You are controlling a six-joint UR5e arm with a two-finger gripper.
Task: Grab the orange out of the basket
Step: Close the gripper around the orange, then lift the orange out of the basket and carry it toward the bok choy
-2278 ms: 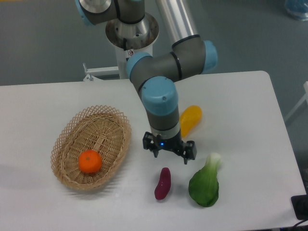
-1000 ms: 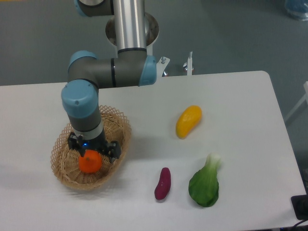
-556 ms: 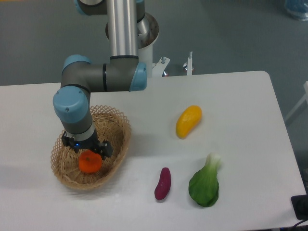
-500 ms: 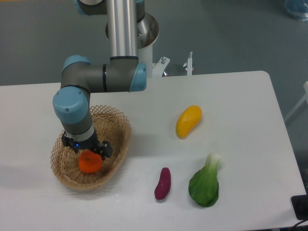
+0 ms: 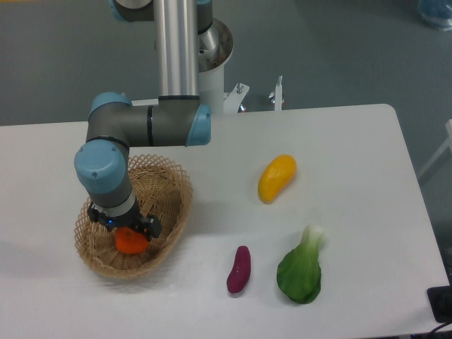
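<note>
Orange (image 5: 129, 241): small, round, bright orange, smooth skin. Only its lower part shows; my wrist covers the top. It sits in the lower-left of the frame, inside the basket (image 5: 168, 185), toward the basket's near end.

Basket: oval, shallow, light tan wicker with an open lattice rim, lying on the white table (image 5: 339, 141) at lower left.

My gripper (image 5: 124, 227) is down inside the basket, directly over the orange. The dark fingers straddle it, one at its left and one at its right (image 5: 151, 227), with the fruit between them and just below the gripper body. A blue light shows on the gripper's left side. Fingers are spread about as wide as the orange; I cannot tell whether the pads are touching it, since my own wrist blocks the contact points. The orange is resting on the basket floor, not lifted off it.

Elsewhere on the table: yellow mango-like fruit (image 5: 276, 178) centre-right, purple eggplant (image 5: 239, 269) lower centre, green bok choy (image 5: 301, 268) to its right. All well apart from the basket.
</note>
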